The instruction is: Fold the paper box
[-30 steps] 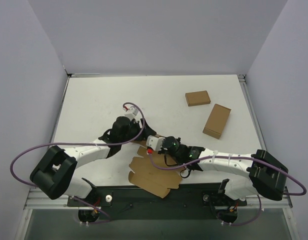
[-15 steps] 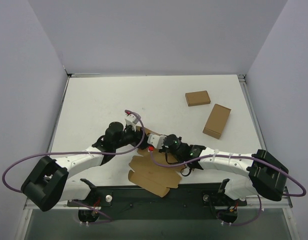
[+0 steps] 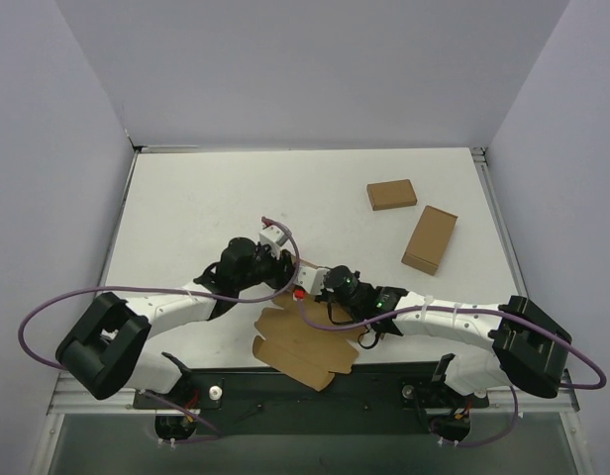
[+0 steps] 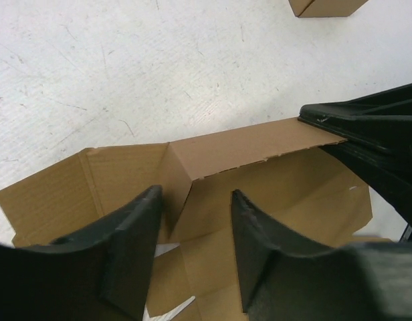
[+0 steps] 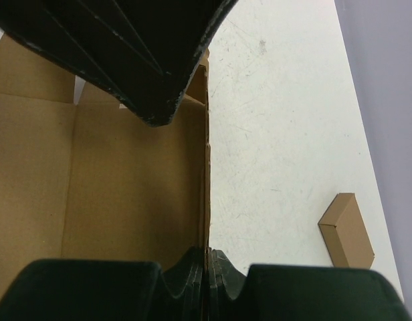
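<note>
Paper box: the paper box [image 3: 303,346] lies at lower centre of the top view, at the near edge of the counter [image 3: 206,198], just ahead of the arm bases. Most of it is a flat, die-cut brown sheet with its flaps spread out.
Side wall: one long side wall [image 4: 259,144] stands up along the sheet's far edge. In the left wrist view it runs from centre to right. Its left end is creased into a short corner flap that angles down toward the camera.
Right gripper: the right gripper [image 5: 207,257] sits at bottom centre of the right wrist view. Its jaws are pressed together on the thin top edge of the side wall, pinching it. In the left wrist view it is the dark shape at right, holding the wall's right end.
Left gripper: the left gripper [image 4: 194,197] has its jaws spread and pointing down at the creased corner. The fold sits in the gap between the two fingers. Cannot tell whether either finger touches the cardboard.
Arms: both reach in toward the middle of the frame. Their wrists are close together just above the sheet in the top view.
Other boxes: a smaller brown box [image 3: 391,194] is at upper right, and a longer brown box [image 3: 430,239] lies tilted just below and right of it. The two are apart from each other and well away from the sheet.
Counter surface: white and scuffed.
</note>
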Controlling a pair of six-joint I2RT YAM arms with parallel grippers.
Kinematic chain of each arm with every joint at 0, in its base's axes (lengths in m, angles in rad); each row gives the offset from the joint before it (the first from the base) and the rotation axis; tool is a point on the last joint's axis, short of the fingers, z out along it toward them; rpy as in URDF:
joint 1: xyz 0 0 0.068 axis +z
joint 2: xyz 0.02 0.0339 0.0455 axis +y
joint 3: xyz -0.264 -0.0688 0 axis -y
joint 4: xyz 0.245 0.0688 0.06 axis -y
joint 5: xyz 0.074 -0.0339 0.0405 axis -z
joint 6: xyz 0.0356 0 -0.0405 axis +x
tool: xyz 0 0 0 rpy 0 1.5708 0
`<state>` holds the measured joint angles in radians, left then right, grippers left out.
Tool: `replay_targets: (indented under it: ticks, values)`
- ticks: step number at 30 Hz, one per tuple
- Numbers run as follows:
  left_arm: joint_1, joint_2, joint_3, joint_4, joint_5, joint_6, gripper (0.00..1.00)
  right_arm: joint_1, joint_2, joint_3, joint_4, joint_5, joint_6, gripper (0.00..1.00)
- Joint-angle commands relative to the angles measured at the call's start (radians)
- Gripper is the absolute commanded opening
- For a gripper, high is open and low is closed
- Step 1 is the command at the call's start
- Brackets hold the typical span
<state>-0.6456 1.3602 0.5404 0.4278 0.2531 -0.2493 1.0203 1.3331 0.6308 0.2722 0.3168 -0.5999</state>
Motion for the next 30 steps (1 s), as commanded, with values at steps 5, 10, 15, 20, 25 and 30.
replay_targets:
  ticks: [5,10,15,20,25,30]
  values:
    - [-0.092,0.059,0.059,0.014,-0.158,0.120,0.08,-0.008,-0.057,0.030,0.010,0.025,0.087,0.10]
    - [-0.101,0.044,0.009,0.086,-0.285,0.142,0.00,-0.008,-0.127,0.032,-0.002,0.139,0.253,0.32]
    - [-0.111,0.010,-0.036,0.147,-0.377,0.151,0.00,-0.008,-0.230,0.064,-0.157,0.163,0.585,0.45]
    - [-0.114,-0.016,-0.080,0.210,-0.483,0.156,0.00,-0.003,-0.305,0.109,-0.316,0.189,0.990,0.48]
    - [-0.118,-0.007,-0.105,0.279,-0.540,0.156,0.00,0.006,-0.368,0.069,-0.318,0.176,1.519,0.48]
    - [-0.124,-0.019,-0.143,0.339,-0.595,0.157,0.00,0.004,-0.339,-0.061,-0.024,0.044,1.845,0.51]
